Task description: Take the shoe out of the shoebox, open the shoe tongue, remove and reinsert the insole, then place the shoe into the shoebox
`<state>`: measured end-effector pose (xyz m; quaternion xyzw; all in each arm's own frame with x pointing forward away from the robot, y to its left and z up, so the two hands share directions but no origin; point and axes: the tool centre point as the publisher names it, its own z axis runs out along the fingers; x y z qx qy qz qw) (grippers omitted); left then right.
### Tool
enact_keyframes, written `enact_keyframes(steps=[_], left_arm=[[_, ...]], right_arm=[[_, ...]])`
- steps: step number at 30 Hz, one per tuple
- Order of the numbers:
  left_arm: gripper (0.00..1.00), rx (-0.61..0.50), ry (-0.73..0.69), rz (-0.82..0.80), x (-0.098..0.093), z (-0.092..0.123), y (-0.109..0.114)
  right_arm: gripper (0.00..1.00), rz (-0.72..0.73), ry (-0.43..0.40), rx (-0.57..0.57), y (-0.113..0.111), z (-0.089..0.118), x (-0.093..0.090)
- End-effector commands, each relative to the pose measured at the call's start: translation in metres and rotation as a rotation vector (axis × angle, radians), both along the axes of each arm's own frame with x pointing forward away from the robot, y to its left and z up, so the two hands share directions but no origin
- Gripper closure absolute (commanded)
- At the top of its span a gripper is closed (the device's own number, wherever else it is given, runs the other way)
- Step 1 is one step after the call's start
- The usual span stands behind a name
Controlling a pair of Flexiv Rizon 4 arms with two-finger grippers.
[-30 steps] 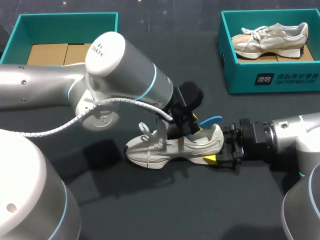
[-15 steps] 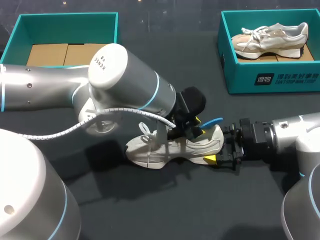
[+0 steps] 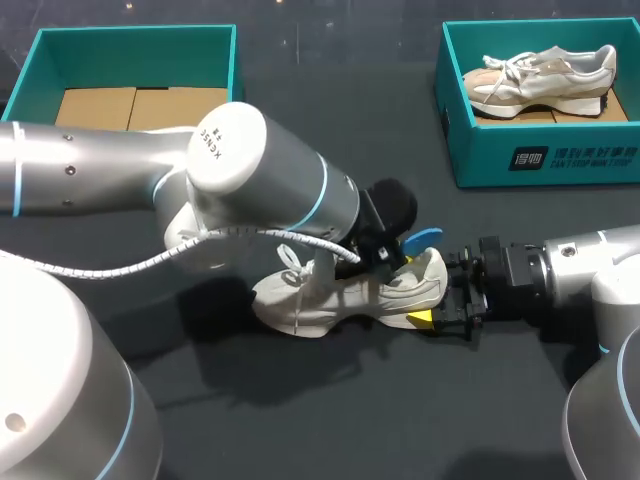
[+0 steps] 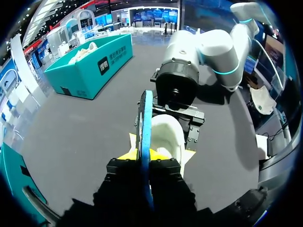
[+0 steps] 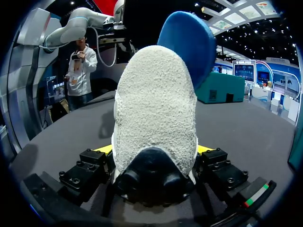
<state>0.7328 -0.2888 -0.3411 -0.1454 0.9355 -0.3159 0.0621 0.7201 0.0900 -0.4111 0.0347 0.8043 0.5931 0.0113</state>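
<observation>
A white sneaker point(image 3: 335, 295) stands upright on the black table, toe toward the left. My right gripper point(image 3: 447, 300) comes in from the right and is shut on its heel point(image 5: 156, 118), one yellow tip on each side. My left gripper point(image 3: 385, 248) hangs over the shoe's opening. It is shut on the blue insole point(image 4: 144, 127), which stands edge-on between the fingers in the left wrist view point(image 4: 147, 154). The insole's rounded end point(image 3: 426, 238) sticks up out of the heel and rises behind it in the right wrist view point(image 5: 187, 40).
A teal shoebox point(image 3: 30, 70) with cardboard inside stands at the back left. Another teal shoebox point(image 3: 545, 160) at the back right holds a second white sneaker point(image 3: 540, 75). My bulky left arm point(image 3: 250, 170) covers the table's middle.
My left arm has shifted right and lower over the shoe, and its fingers have closed in on the blue insole. The right gripper and the shoe have stayed put.
</observation>
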Motion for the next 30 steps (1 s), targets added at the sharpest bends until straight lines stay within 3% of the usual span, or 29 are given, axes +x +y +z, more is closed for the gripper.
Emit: enact_keyframes(steps=[1, 11, 22, 28, 30], left_arm=[[1.00, -0.001, 0.005, 0.004, 0.003, 0.000, -0.001], [1.00, -0.009, 0.100, -0.054, -0.001, 0.037, -0.016], [1.00, -0.059, 0.213, -0.255, -0.041, 0.106, -0.039], [1.00, -0.125, 0.293, -0.308, -0.052, 0.151, -0.045], [1.00, -0.125, 0.293, -0.308, -0.052, 0.151, -0.045]], right_arm=[[1.00, -0.001, 0.000, -0.003, 0.001, 0.001, -0.001], [1.00, -0.001, 0.000, -0.003, 0.001, 0.001, -0.001], [1.00, -0.001, 0.000, -0.003, 0.001, 0.001, -0.001], [1.00, -0.001, 0.000, -0.003, 0.001, 0.001, -0.001], [1.00, -0.001, 0.000, -0.003, 0.001, 0.001, -0.001]])
